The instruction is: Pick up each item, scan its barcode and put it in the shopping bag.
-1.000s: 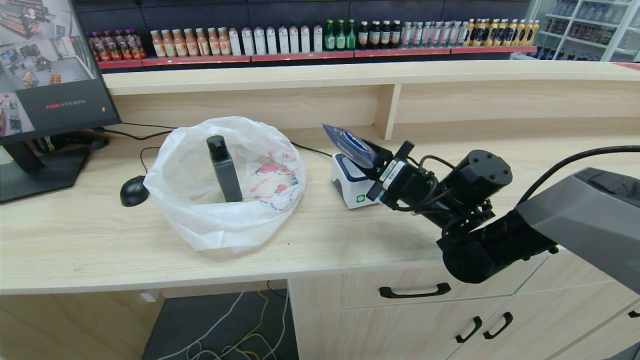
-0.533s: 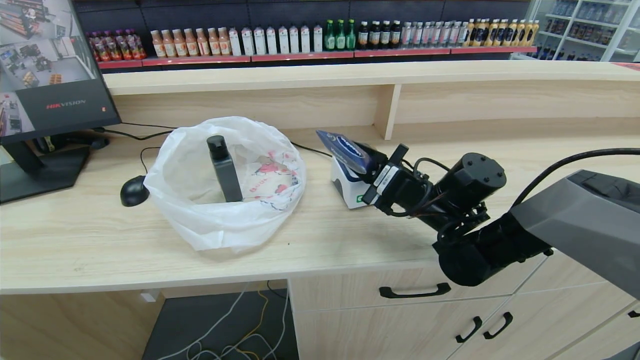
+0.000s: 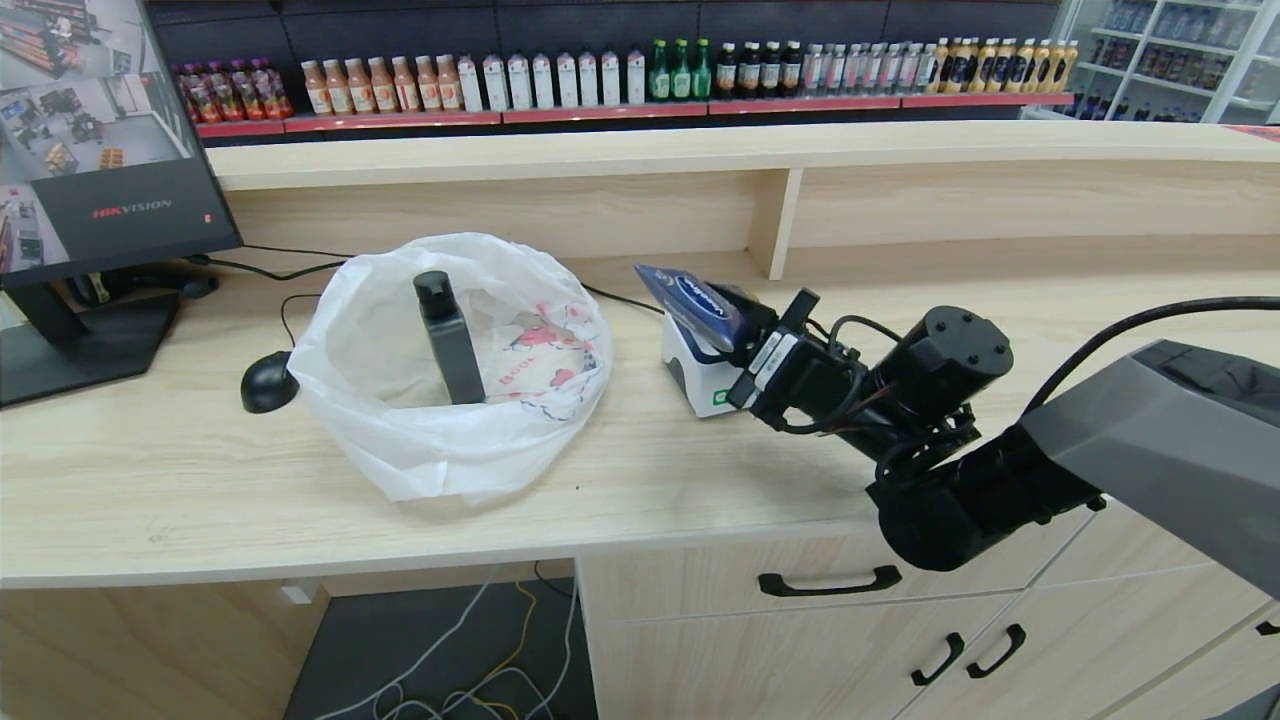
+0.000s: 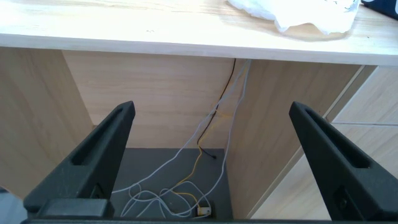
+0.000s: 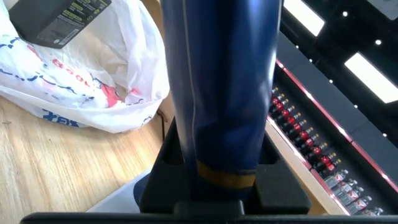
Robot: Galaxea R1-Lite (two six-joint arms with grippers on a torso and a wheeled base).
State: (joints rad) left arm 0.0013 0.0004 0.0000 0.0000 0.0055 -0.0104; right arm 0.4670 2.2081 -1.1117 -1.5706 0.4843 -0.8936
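The left gripper [image 4: 211, 113] hangs low before the counter's front, fingers wide apart and holding nothing. On the counter [image 3: 150, 470], a black mouse [image 3: 267, 383] lies just beside the white shopping bag [image 3: 420, 460]. The bag stands open, with a dark grey bottle [image 3: 448, 340] upright inside it. To the right sits the white scanner [image 3: 700, 375]. Just above it, the right gripper [image 3: 745, 330] is clamped on a blue pouch [image 3: 695, 297], tilted over the scanner.
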